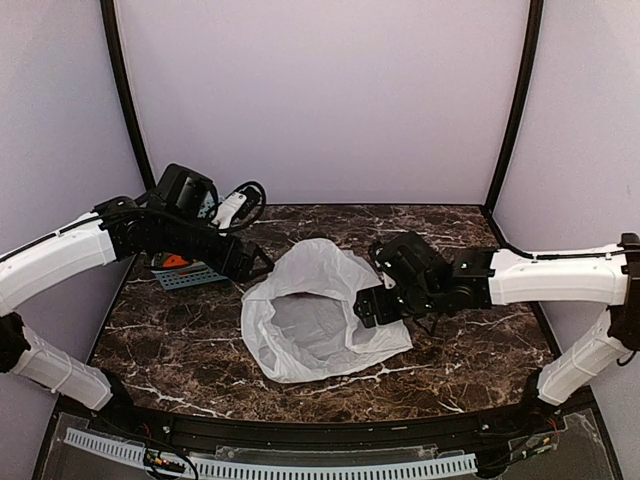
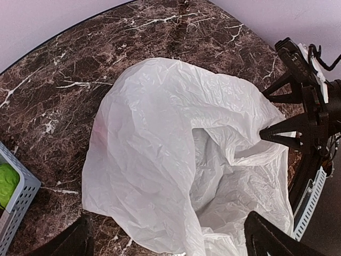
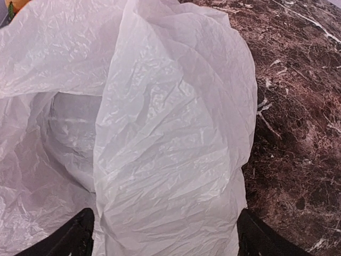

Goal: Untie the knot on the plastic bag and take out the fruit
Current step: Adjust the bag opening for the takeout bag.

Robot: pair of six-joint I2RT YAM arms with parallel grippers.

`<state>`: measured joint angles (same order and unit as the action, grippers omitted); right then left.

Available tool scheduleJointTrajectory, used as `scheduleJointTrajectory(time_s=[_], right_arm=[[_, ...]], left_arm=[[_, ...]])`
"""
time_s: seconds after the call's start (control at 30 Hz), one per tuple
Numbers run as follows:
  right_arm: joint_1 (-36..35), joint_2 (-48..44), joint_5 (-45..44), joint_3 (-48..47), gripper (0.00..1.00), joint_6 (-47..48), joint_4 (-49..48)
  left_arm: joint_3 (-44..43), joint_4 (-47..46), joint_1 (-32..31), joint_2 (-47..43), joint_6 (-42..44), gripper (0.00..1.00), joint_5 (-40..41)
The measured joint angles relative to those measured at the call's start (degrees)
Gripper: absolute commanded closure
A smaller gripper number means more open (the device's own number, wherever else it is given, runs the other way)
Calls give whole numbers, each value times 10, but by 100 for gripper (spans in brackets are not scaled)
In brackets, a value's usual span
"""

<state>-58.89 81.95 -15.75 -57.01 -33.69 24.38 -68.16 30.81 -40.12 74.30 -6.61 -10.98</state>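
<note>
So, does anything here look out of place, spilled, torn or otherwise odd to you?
Nothing stands out. The white bag lies crumpled on the marble table with its mouth wide open, and I can see no tear in it. Nothing has spilled onto the table; a green fruit sits in the basket at the left.

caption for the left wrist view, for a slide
White plastic bag gaping open on the marble table, open right gripper at its rim, basket corner at lower left.

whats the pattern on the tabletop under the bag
Dark brown marble with white veins. The table shows best in the left wrist view.
</note>
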Motion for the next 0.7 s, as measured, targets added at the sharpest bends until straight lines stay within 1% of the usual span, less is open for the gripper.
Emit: scheduleJointTrajectory(time_s=[0.1,0.23,0.27,0.33,0.4,0.53,0.7], right_arm=[[0,23,-5,-17,46,-8,22],[0,21,-8,-30,74,-11,35],[0,19,-9,-31,80,-6,36],[0,9,-9,-33,88,-10,36],[1,-6,-7,-34,93,-11,36],[8,-33,9,-33,95,-15,26],[21,-53,35,-27,95,-22,0]], left_arm=[[-6,8,-17,0,19,3,25],[-12,21,-40,0,52,2,59],[-12,22,-45,0,60,2,64],[-17,28,-62,4,79,2,76],[-27,28,-82,14,97,1,88],[-45,28,-113,42,126,1,119],[-51,28,-126,72,155,1,146]])
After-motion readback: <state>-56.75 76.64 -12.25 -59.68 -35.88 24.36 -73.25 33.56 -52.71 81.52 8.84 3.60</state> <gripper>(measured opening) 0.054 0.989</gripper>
